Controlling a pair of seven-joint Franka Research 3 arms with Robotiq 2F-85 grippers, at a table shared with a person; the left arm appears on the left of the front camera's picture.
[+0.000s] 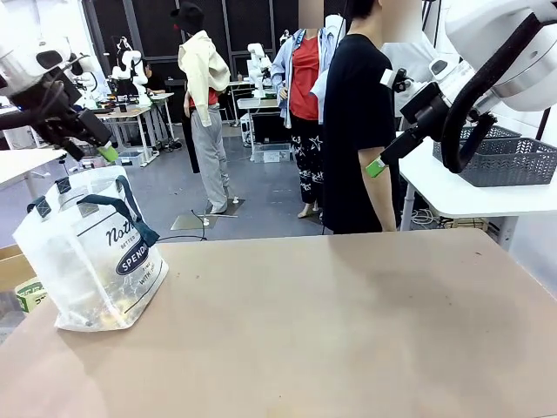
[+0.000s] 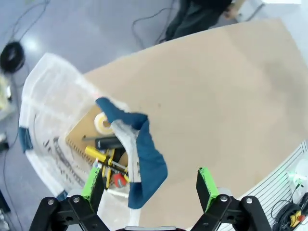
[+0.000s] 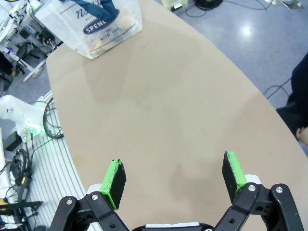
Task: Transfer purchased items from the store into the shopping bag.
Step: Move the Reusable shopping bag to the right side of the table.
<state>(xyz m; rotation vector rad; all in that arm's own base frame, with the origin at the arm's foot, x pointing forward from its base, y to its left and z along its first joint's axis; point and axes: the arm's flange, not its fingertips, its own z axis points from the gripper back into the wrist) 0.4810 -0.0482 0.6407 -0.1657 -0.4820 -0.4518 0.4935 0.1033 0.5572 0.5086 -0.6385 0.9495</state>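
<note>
The left end effector [image 2: 150,185] hangs above the shopping bag [image 1: 91,248] with its green-padded fingers [image 2: 93,183] spread wide apart, holding nothing and touching nothing; in the front view it sits high at the left [image 1: 96,148], clear of the bag's top. The right end effector [image 3: 175,180] is likewise spread wide and empty, hovering over bare counter [image 3: 183,120] well away from the bag, and in the front view it is raised at the right [image 1: 383,161], near the person [image 1: 361,122] in a black shirt who stands at the far side. The shopping bag stands upright near the counter's left edge, its navy handles [image 1: 122,209] slumped over the mouth and the oval label facing the camera. From the left wrist view, the bag's open mouth shows the purchased items inside: a flat brown paper packet [image 2: 84,132], a roll of white tape [image 2: 102,122] lying on it, a dark flat piece [image 2: 108,142], a yellow-and-black-handled screwdriver [image 2: 98,156] and some small yellow and red things beside it, partly hidden by a navy handle. The dark grey basket [image 1: 505,157] rests on a separate white table [image 1: 470,196] behind the counter at the right; its contents cannot be made out.
</note>
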